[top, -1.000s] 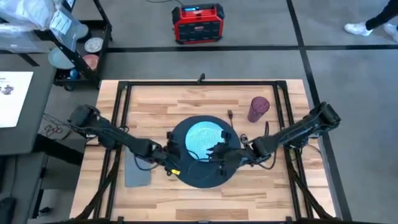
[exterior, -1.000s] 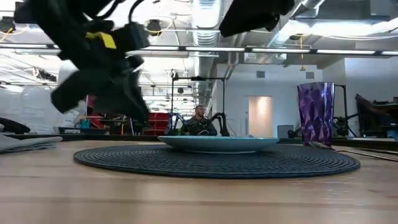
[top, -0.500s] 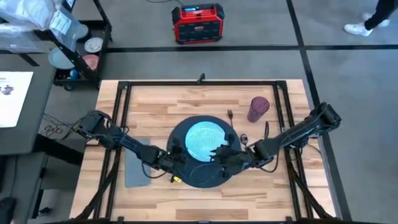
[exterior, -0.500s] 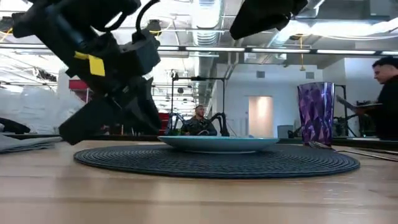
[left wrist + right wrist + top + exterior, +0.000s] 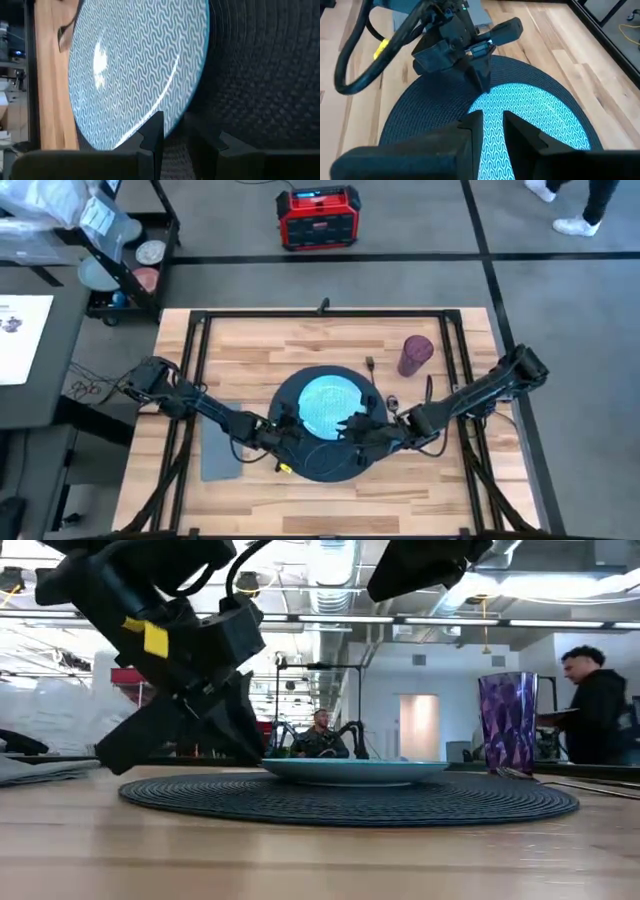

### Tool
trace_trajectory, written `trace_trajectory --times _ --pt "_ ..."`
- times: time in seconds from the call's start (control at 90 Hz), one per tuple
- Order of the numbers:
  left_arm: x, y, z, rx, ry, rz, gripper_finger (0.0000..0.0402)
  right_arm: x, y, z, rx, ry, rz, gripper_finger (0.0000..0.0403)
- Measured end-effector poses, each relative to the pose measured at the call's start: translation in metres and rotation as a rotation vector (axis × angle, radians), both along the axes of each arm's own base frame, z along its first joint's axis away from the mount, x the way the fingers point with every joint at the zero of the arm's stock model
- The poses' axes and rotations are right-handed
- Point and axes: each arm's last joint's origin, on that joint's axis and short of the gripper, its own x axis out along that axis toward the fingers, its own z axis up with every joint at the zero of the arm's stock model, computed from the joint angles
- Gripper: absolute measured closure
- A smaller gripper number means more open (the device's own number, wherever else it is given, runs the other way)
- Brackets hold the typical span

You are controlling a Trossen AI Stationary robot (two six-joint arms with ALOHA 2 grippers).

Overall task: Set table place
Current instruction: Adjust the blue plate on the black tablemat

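Mid-table, teal plate sits off-centre on mat. Left gripper at plate rim, fingers nearly closed, empty. Right gripper above plate, same. Nudge gently, don't drag mat.

Robotics lab / open industrial workspace: grey concrete floor w/ dark tape lines, exposed ceiling ducts & strip lights, red portable power unit beyond table's far edge, utility cart off its far-left corner, person standing in background.
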Motion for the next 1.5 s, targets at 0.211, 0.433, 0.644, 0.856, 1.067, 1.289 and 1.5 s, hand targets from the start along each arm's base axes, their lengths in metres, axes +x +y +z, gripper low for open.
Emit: trace_trajectory --times 0.211,0.433,0.644,0.856,1.067,1.289,1.5 --pt "0.006 0.004 -0.014 -0.019 0.021 0.000 0.0343 -0.001 0.002 0.000 0.005 -0.003 0.003 0.0339" --pt "0.011 0.003 -0.016 0.036 -0.032 0.036 0.0350 -0.001 0.002 0.001 0.006 -0.005 0.001 0.0339" --pt "0.012 0.001 -0.013 0.080 -0.069 0.079 0.0397 -0.001 0.002 0.001 0.007 -0.004 -0.005 0.0342" --pt "0.012 0.002 -0.013 0.073 -0.078 0.093 0.0401 -0.001 0.002 0.000 0.004 -0.002 -0.006 0.0356" --pt "0.016 0.000 -0.009 0.080 -0.080 0.098 0.0401 -0.001 0.002 0.000 0.003 -0.001 -0.006 0.0370" --pt "0.016 0.000 -0.009 0.066 -0.056 0.090 0.0401 -0.002 0.003 0.000 -0.006 0.003 0.001 0.0375" --pt "0.015 -0.002 -0.011 -0.015 0.011 0.005 0.0400 -0.003 0.005 0.001 -0.019 -0.009 0.000 0.0345"
